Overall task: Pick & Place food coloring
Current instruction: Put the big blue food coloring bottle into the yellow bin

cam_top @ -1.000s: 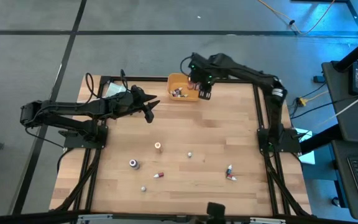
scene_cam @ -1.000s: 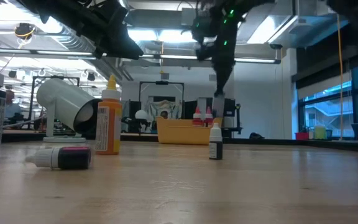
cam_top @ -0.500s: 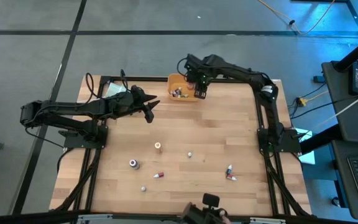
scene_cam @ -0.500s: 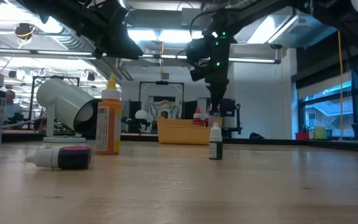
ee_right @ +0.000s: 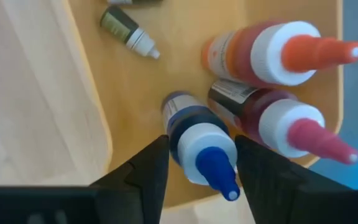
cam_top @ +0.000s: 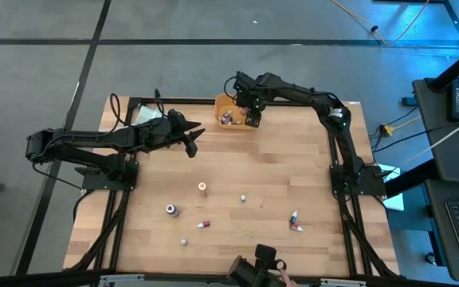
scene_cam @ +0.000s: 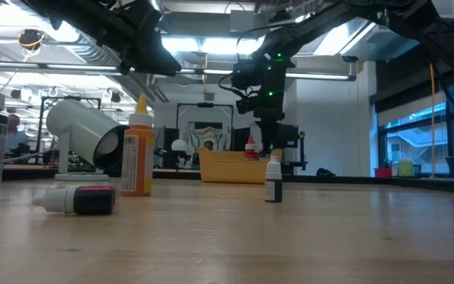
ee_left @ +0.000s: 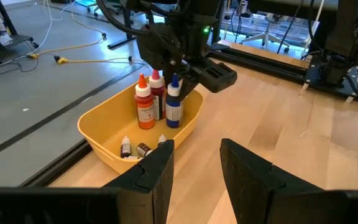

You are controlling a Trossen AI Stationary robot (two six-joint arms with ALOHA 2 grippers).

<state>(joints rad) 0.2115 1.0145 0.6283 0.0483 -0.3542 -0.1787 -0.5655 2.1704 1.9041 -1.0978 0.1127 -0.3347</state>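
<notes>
Fingers [ee_right: 166, 168] of right arm straddle blue-capped bottle [ee_right: 199, 144]; apart.

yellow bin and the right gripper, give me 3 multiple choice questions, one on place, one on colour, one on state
1. Where is the right gripper?
A. over the yellow bin at the table's far edge
B. over the bottles near the table's near edge
C. off the table, above the floor

2. What cap colour has the bottle between the right gripper's fingers?
A. orange
B. blue
C. green

3. How do the three tall bottles in the bin stand?
A. all lying flat
B. stacked on each other
C. upright, close together

Answers:
1 A: the high view shows the gripper above the bin.
2 B: the right wrist view shows a blue tip on a white collar between the fingers.
3 C: the left wrist view shows the orange-capped bottle, the red-capped bottle and the blue one upright side by side.
</notes>
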